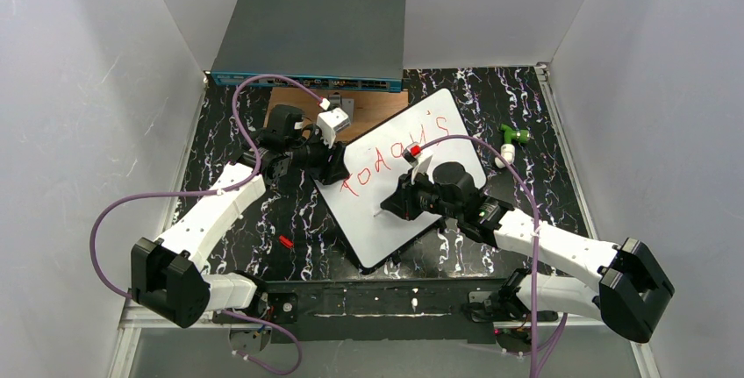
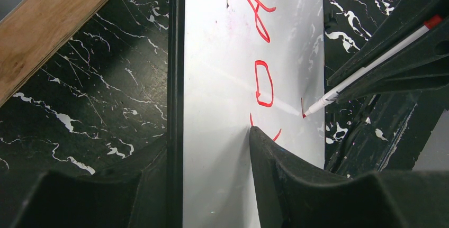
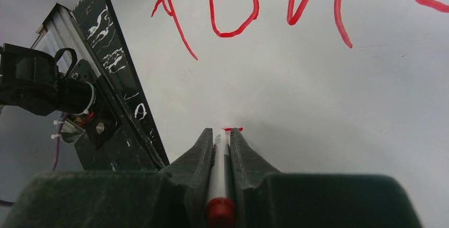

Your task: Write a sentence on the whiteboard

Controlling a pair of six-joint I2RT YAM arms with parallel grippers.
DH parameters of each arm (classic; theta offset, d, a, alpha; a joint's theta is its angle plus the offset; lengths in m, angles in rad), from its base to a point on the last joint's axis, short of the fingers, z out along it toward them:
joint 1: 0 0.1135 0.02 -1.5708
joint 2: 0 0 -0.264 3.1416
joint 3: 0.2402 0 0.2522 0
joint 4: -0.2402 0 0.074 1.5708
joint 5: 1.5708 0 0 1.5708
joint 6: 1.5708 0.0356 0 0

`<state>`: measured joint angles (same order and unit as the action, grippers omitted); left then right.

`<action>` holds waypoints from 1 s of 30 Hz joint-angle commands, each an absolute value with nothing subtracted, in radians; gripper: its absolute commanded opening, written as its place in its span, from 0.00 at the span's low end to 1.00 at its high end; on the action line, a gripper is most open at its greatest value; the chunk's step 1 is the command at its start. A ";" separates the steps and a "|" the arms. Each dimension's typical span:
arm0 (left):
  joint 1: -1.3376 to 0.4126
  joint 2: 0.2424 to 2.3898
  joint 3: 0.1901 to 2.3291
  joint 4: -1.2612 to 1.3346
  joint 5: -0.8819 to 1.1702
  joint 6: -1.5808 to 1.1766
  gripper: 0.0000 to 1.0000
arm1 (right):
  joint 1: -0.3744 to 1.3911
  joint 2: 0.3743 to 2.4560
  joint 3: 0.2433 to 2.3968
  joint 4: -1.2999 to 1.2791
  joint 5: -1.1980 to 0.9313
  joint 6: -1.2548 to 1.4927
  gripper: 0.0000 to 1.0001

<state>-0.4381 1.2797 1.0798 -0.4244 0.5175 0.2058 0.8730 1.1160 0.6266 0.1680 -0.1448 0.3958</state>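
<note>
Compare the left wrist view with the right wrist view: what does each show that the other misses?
Only the left wrist view shows the wooden plate and the left gripper clamping the whiteboard edge. The right wrist view shows the right gripper shut on the marker, seen from behind; the left one shows it from the side. Both show the whiteboard's red lettering and the marker tip on the board.

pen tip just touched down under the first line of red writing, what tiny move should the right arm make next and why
Probably drag the marker a short way across the whiteboard to draw out a stroke. The right gripper has its jaws shut on the marker, whose tip shows only a small red mark, and the left gripper pinches the board's edge, steadying it.
</note>
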 commanded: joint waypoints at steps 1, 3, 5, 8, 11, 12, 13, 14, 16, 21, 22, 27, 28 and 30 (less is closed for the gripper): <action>-0.474 1.250 1.086 -0.482 0.567 0.292 0.00 | 0.877 1.135 0.633 0.176 -0.101 0.370 0.01; -0.474 1.247 1.081 -0.482 0.566 0.292 0.00 | 0.877 1.135 0.632 0.172 -0.104 0.367 0.01; -0.474 1.244 1.079 -0.482 0.566 0.292 0.00 | 0.877 1.133 0.628 0.170 -0.100 0.367 0.01; -0.475 1.243 1.076 -0.481 0.565 0.292 0.00 | 0.877 1.128 0.625 0.164 -0.097 0.364 0.01; -0.474 1.244 1.076 -0.480 0.564 0.292 0.00 | 0.877 1.127 0.626 0.146 -0.098 0.347 0.01; -0.474 1.244 1.076 -0.480 0.563 0.292 0.00 | 0.877 1.127 0.626 0.139 -0.095 0.341 0.01; -0.474 1.244 1.076 -0.480 0.564 0.292 0.00 | 0.877 1.126 0.626 0.133 -0.092 0.336 0.01; -0.474 1.244 1.076 -0.480 0.564 0.292 0.00 | 0.877 1.125 0.625 0.127 -0.091 0.330 0.01; -0.474 1.243 1.075 -0.480 0.564 0.291 0.00 | 0.877 1.124 0.624 0.120 -0.092 0.326 0.01; -0.474 1.242 1.073 -0.480 0.564 0.292 0.00 | 0.877 1.123 0.621 0.110 -0.096 0.322 0.01; -0.474 1.244 1.073 -0.478 0.564 0.291 0.00 | 0.877 1.123 0.621 0.106 -0.097 0.321 0.01; -0.474 1.245 1.074 -0.477 0.564 0.294 0.00 | 0.878 1.123 0.622 0.093 -0.087 0.314 0.01; -0.474 1.244 1.073 -0.478 0.565 0.293 0.00 | 0.877 1.123 0.623 0.089 -0.085 0.312 0.01; -0.474 1.243 1.071 -0.479 0.563 0.293 0.00 | 0.878 1.121 0.623 0.080 -0.072 0.310 0.01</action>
